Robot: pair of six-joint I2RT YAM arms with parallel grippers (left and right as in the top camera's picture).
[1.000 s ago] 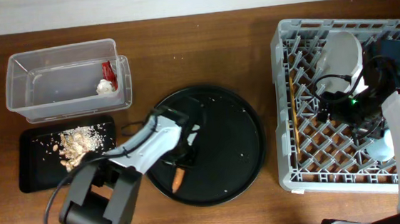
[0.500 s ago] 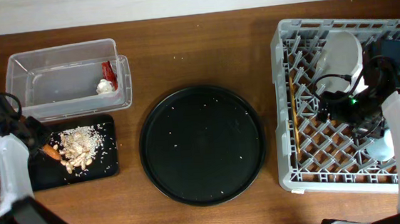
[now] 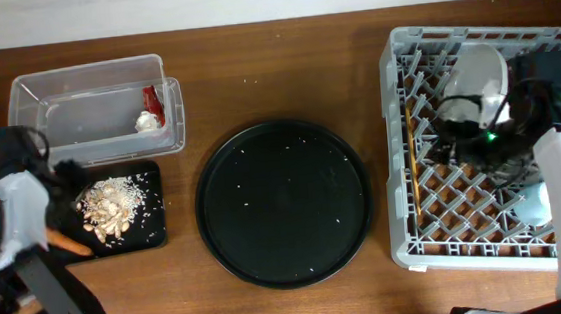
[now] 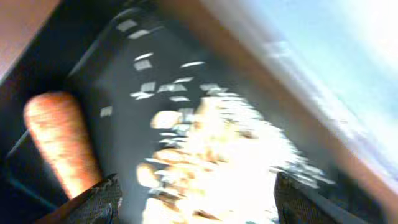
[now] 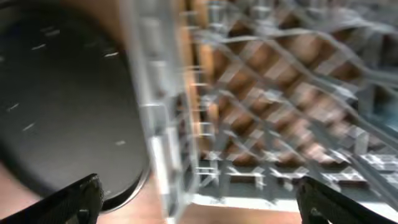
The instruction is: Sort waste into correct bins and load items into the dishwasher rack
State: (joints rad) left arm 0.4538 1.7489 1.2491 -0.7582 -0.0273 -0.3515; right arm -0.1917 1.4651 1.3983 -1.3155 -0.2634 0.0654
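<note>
The orange carrot lies free on the flat black tray, left of the beige food scraps. My left gripper hovers open over the scraps with nothing between its fingers. The clear tub holds the red wrapper and crumpled white paper. My right gripper stands open above the grey dishwasher rack. The rack holds a white round dish, wooden chopsticks and a light-blue cup, which my right arm partly hides.
A large round black tray with a few crumbs sits mid-table between the bins and the rack. Both wrist views are blurred by motion. Bare brown table runs along the back and front edges.
My left gripper has opened and let go of the carrot, which now rests on the flat black tray. The gripper has moved far across from the round tray to the flat one. The right gripper moved slightly over the rack.
</note>
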